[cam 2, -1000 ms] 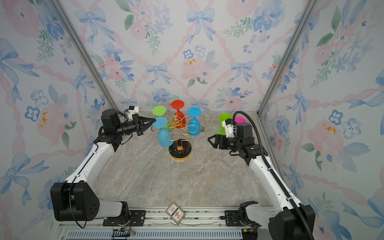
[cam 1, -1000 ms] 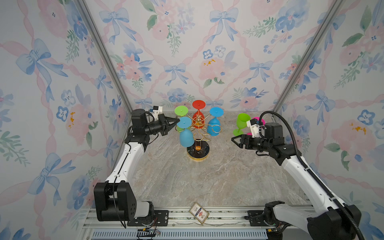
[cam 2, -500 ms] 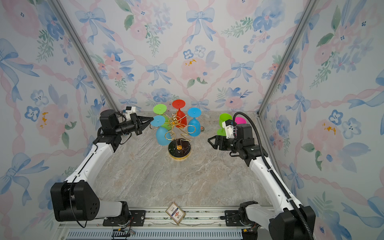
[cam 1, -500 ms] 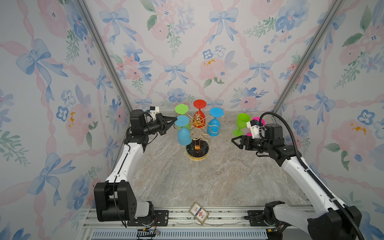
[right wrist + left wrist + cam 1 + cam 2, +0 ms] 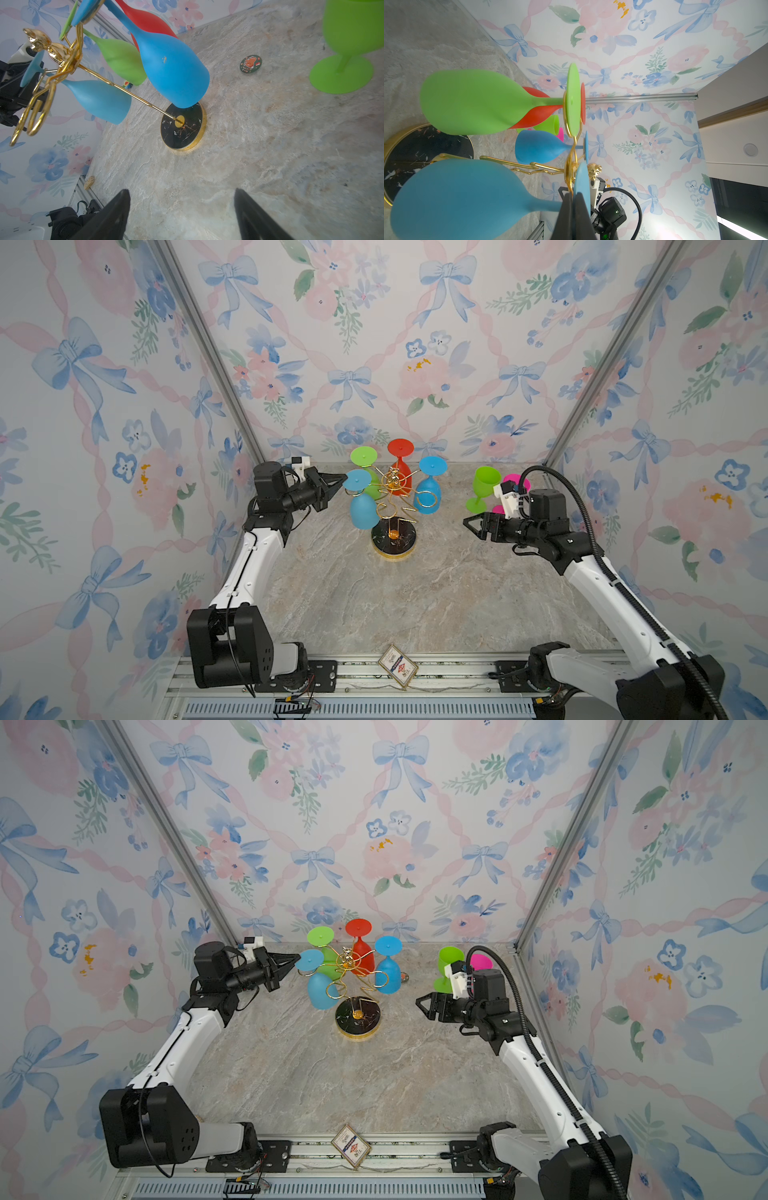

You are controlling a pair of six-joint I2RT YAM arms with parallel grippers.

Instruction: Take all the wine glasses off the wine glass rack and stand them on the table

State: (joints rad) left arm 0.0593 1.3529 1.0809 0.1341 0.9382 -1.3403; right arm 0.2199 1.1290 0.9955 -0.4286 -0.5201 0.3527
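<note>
While I watched from the console, the left gripper (image 5: pixel 341 477) had its fingers (image 5: pixel 564 218) pressed together, and the rim of the light-blue wine glass's foot was between them. Its tip sat level with the rack's arms, right at the round foot of the light-blue wine glass (image 5: pixel 362 510). That glass hung bowl-down from the arm nearest this gripper on the wine glass rack (image 5: pixel 392 483). The rack stood on its black, gold-rimmed base (image 5: pixel 382 536) toward the back of the marble tabletop (image 5: pixel 395 605).

Three more glasses hung from other arms: a green hanging glass (image 5: pixel 363 456), a red glass (image 5: pixel 400 448) and a deeper blue glass (image 5: pixel 428 497).

The right gripper (image 5: pixel 471 526) was spread wide and empty, well above the tabletop. It was well apart from the rack and pointed toward it. Behind it an upright green glass (image 5: pixel 486 481) stood on the tabletop, with a pink glass (image 5: pixel 515 481) partly hidden by the wrist.
</note>
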